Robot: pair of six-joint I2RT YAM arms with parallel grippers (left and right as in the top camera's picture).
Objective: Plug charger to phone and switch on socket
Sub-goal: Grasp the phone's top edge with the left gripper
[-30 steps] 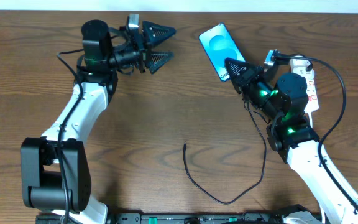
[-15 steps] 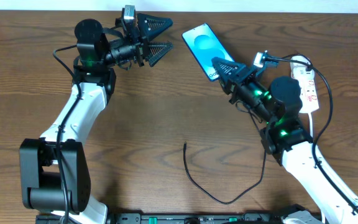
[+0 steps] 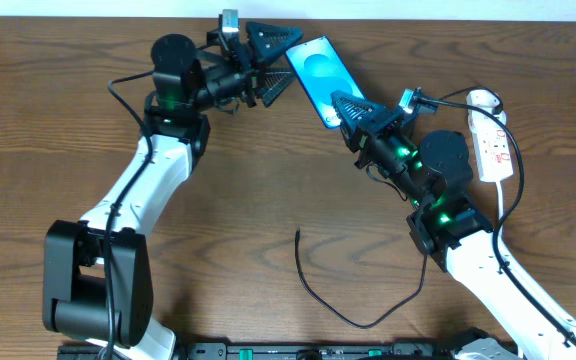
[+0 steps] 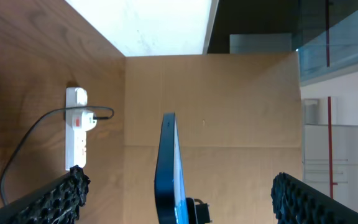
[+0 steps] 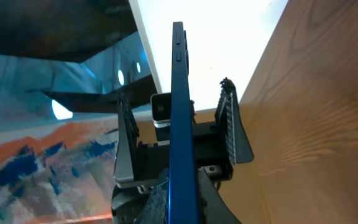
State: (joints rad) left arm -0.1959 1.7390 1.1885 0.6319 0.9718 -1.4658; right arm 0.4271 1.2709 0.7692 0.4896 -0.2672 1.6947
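charger [image 3: 313, 290]: free tip lies untouched on the worktop [image 3: 248, 200] at the front, between the arms.
right fingers [image 3: 346, 103]: closed on the phone's lower end, holding it raised.
phone [image 3: 316, 72]: carried leftward over the last second and now edge-on between the opposite arm's fingers.
left fingers [image 3: 273, 38]: spread wide, swung right to meet the phone's top end, not gripping.
meaning: probably a handover or bracing before plugging in.
socket [image 3: 494, 148]: far right; switch state unclear.
writing: none legible.
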